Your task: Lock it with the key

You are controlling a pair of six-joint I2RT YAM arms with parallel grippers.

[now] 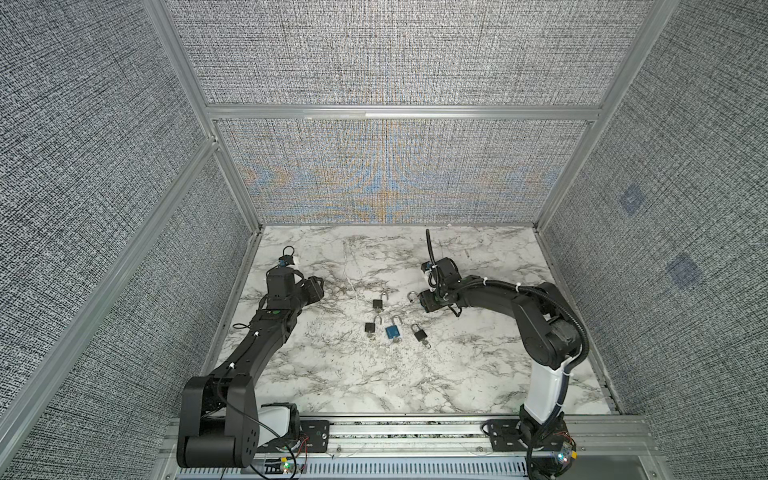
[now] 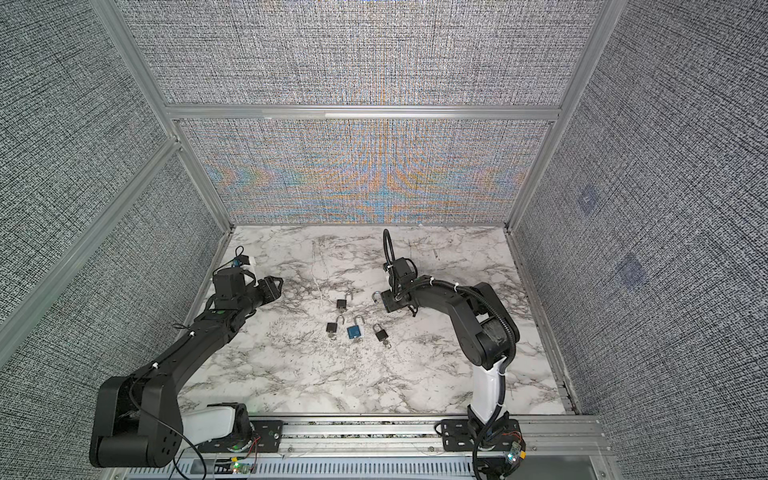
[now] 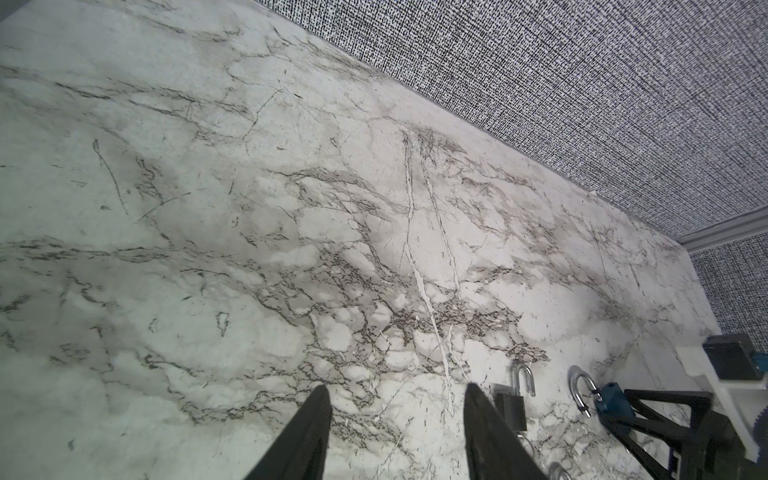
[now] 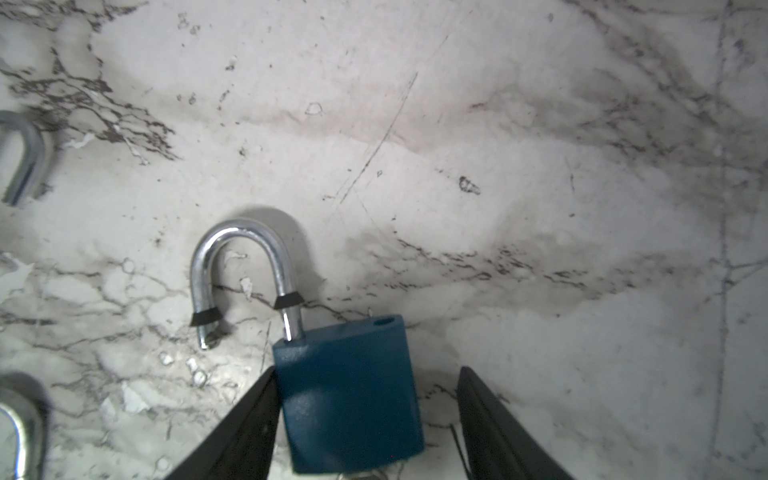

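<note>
Right gripper [image 4: 368,369] is low over the marble table [image 4: 540,166], jaws partly open and straddling the body of a blue padlock [image 4: 349,395]. One finger [image 4: 241,436] touches the side of the body. The other stands clear of it, with a strip of table showing between, so this is not a closed grip. The lock rests on the table. The body lies between the fingertips and reaches a little past them; its bottom end is just inside the wrist view. The long axis runs roughly straight out from the right gripper, tilted slightly to one side. The shackle [image 4: 245,226] is the end farthest from the right gripper. In a top view it points away from that arm, toward the middle of the table. The shackle is swung open: one leg is seated in the body, and the free leg hangs out to the side, clear of its hole [image 4: 384,321]. A black padlock [image 1: 377,303] lies near the right gripper, just beyond the shackle end. A second blue padlock [image 1: 392,331] lies near the right gripper too, on the side toward the arm bases. Left gripper [image 3: 395,387] is well apart from the right gripper, beyond the black padlock, jaws about half open over bare table and holding nothing.
</note>
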